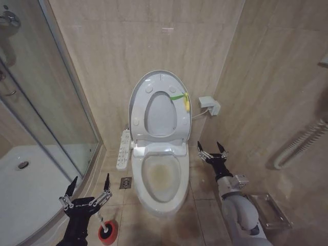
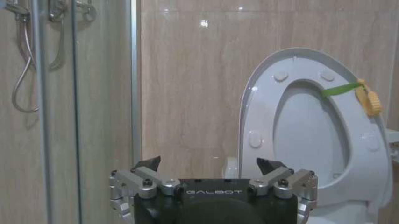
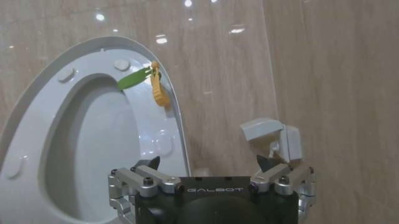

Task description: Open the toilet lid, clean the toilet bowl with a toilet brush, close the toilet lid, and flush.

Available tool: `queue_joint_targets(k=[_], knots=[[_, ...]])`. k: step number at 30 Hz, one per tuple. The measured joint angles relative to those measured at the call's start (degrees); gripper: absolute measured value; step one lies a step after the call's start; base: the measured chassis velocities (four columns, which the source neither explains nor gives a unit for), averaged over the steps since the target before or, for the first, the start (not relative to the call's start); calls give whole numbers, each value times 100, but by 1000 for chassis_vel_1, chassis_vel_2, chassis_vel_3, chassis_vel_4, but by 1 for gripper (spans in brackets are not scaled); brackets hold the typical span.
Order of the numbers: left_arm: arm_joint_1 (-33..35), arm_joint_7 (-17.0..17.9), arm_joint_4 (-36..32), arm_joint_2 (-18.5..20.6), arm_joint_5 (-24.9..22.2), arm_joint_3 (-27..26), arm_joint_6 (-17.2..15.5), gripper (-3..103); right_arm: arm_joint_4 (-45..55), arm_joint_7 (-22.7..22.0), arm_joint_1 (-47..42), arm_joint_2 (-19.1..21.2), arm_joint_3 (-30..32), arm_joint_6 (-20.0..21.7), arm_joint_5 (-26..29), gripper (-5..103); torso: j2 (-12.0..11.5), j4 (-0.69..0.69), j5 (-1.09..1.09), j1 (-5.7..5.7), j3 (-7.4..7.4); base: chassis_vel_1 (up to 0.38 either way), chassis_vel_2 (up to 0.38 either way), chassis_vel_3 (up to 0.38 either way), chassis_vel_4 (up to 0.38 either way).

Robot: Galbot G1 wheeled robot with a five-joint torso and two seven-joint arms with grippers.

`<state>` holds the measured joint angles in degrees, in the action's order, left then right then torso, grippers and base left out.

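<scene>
Both grippers hang spread and empty on my screens. I see my left gripper low on the left, fingers apart, above the red cup that holds the toilet brush on the floor between the shower tray and the toilet. My right gripper sits just right of the toilet bowl, jaws wide, holding nothing. The toilet lid stands upright against the wall with the seat ring raised against it, a green and yellow tag on the ring. Yellowish stain shows inside the bowl.
</scene>
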<state>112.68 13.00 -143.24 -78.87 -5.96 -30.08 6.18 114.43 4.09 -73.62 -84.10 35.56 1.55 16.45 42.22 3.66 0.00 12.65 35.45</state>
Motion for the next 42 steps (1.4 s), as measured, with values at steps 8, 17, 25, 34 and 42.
queue_joint_targets(k=[8,17,25,34,42], knots=[[0,0,0,0,0,0,0,100,-16,10,47,-20,17,-96,-13,100,0,-1,-1,1,0,-145,129,142,-128],[0,0,0,0,0,0,0,100,-292,-59,393,149,-18,-210,-27,100,0,1,0,-2,0,-40,50,31,-33],[0,0,0,0,0,0,0,100,-915,-129,1240,319,-38,-163,-180,100,0,-1,-1,-2,0,0,0,0,0],[0,0,0,0,0,0,0,100,-1495,-147,1799,342,-31,-104,-371,100,0,0,0,-1,0,0,0,0,0],[0,0,0,0,0,0,0,100,-1893,-132,2186,415,-65,-121,-501,100,0,-1,0,0,0,0,0,0,0]])
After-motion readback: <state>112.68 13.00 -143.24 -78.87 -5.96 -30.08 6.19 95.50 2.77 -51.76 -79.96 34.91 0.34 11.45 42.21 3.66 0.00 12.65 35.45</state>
